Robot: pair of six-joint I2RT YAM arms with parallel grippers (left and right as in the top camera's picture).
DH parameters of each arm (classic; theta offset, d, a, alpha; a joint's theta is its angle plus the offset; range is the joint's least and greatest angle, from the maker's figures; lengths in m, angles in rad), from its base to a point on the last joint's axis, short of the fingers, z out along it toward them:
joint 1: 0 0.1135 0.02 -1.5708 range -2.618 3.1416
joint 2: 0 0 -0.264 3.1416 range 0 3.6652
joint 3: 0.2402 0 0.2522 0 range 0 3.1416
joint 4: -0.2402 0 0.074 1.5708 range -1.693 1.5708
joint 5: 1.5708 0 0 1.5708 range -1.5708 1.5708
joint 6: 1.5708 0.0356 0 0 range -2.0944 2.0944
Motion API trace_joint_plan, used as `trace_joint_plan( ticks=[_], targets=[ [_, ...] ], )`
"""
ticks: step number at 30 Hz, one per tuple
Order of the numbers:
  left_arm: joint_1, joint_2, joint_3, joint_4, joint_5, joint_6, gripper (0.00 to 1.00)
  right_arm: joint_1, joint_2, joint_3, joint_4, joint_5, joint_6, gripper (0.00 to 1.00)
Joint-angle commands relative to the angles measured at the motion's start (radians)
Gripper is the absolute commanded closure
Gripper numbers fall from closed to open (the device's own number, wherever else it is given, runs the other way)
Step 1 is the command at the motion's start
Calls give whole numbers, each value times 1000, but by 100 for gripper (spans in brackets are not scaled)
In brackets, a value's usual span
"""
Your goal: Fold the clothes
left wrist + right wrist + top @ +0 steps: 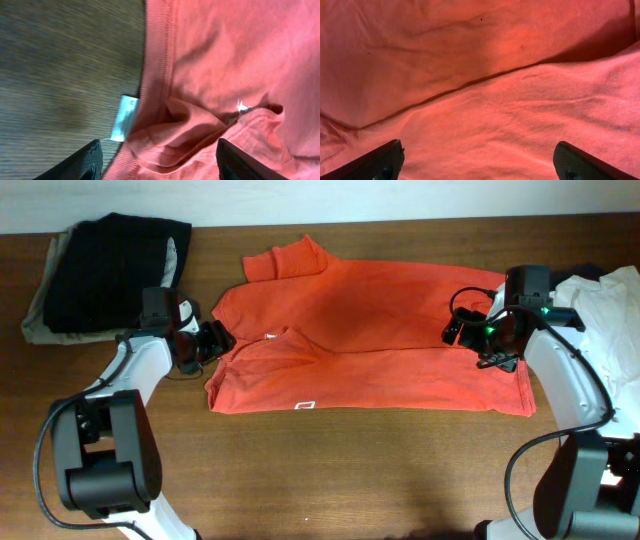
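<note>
The red-orange T-shirt [370, 340] lies spread across the middle of the wooden table [350, 470]. It is doubled over on itself, with a sleeve poking toward the top of the frame and its lower edge running fairly straight from left to right. A small white patch [305, 405] sits right on that lower edge, left of centre, but whatever is printed on it is too small to read. In the left wrist view, a white label [124, 117] sticks out from under the ribbed hem onto the bare wood, and its print is blurred past reading. A tiny white fleck [242, 106] shows farther right among the folds. The left gripper [210, 340] sits at the shirt's left edge. From its own camera, the left gripper [160, 165] has its fingers partly open with rumpled cloth lying between them, and they are not closed on it. The right gripper [456, 330] hangs over the shirt's upper right part. In its own camera, the right gripper [480, 162] is wide open above a long crease in the cloth, holding nothing. In the upper left of the overhead view, a dark folded garment [115, 270] rests on an olive piece [35, 320]. A white garment [600, 295] lies at the right edge.
</note>
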Motion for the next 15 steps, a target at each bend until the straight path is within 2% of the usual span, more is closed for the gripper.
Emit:
trace_joint_plan(
  ticks=[1, 11, 15],
  targets=[
    [-29, 34, 11, 2, 33, 50, 28, 7, 9, 10, -2, 16, -6, 1],
    [-48, 78, 11, -5, 26, 57, 28, 7, 9, 10, -15, 16, -6, 2],
    [-48, 77, 15, -5, 26, 57, 47, 7, 9, 10, -16, 16, -6, 1]
  ],
)
